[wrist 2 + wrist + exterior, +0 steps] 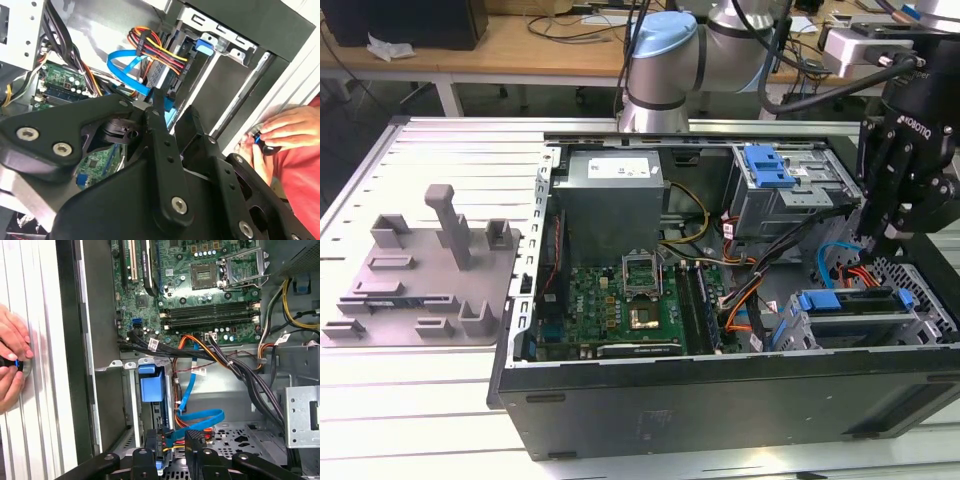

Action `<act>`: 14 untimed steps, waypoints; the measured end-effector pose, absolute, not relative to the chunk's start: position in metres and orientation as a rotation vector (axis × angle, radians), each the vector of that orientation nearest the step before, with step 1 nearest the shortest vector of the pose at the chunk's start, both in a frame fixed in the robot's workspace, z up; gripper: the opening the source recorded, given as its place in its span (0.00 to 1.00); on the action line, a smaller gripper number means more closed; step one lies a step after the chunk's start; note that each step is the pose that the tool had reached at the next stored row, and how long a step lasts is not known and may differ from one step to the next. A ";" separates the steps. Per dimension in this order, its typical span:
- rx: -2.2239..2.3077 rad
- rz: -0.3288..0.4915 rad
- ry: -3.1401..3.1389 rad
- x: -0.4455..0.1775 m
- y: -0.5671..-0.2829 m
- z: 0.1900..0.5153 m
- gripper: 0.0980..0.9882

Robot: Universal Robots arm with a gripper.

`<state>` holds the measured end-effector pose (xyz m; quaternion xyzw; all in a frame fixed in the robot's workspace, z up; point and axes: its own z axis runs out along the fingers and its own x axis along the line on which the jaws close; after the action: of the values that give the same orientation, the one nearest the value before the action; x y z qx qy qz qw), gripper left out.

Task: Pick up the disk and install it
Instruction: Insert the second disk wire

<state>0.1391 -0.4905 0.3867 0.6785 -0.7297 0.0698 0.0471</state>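
The disk (850, 302) lies in the silver drive cage at the exterior view's lower right of the open computer case, its blue bracket showing along the top. In the first wrist view the disk's blue bracket (150, 386) sits in the bay beside the case wall. My gripper (878, 238) hangs just above and behind that cage, clear of the disk. Its black fingertips are a little apart in both wrist views, and the gripper (174, 444) (175, 102) has only cables behind the gap, nothing held.
Blue and orange cables (200, 417) loop right under the fingers. A second cage with a blue tab (767, 165) and a grey box (612, 195) stand further back. A person's hands (280, 132) (12, 357) work at the table outside the case wall. A grey fixture plate (420, 270) lies at the exterior view's left.
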 end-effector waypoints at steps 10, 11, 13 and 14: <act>2.058 0.236 -2.212 0.140 -0.490 0.385 0.30; 2.058 0.236 -2.212 0.140 -0.490 0.385 0.30; 2.057 0.236 -2.212 0.140 -0.490 0.385 0.30; 2.056 0.233 -2.209 0.141 -0.490 0.385 0.30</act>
<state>0.1407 -0.4896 0.3852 0.6781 -0.7287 0.0770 0.0573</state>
